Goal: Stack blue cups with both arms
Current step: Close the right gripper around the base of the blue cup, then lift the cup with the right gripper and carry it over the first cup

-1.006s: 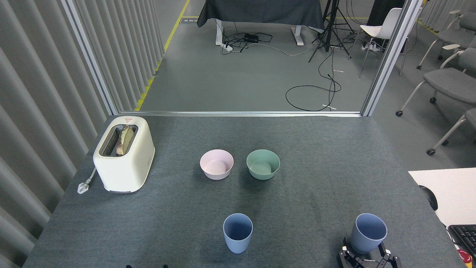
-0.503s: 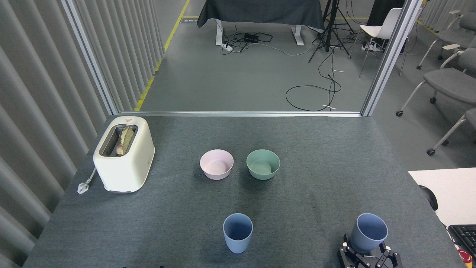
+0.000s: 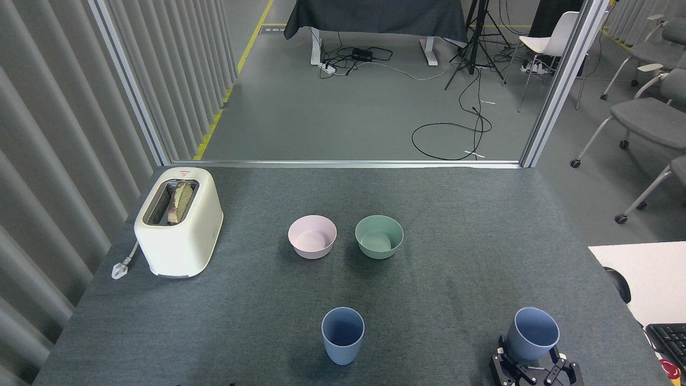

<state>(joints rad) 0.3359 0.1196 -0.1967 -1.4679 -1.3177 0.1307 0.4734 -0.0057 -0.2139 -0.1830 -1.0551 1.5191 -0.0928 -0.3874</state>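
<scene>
Gripping one blue cup [image 3: 530, 335] at the lower right in the right claw [image 3: 536, 370], mouth tilted toward the camera.

Held low on the cup's body, black fingers [image 3: 560, 370] wrapped on both sides of the base, close above the grey surface [image 3: 455, 214]. Left the second blue cup [image 3: 342, 335] upright and alone near the front centre, well apart from the held one. Showed almost nothing of the left claw at the bottom edge; open or clenched, cannot tell. Kept the pink bowl [image 3: 312, 237] and green bowl [image 3: 379, 236] side by side farther back, with the toaster [image 3: 178, 221] at far left. Risked, in judgement, a jammed or toppled stack: tilted cup catching the standing cup's rim on the way in, tipping it over since nothing braced it; low grasp possibly letting the tumbler pivot.
</scene>
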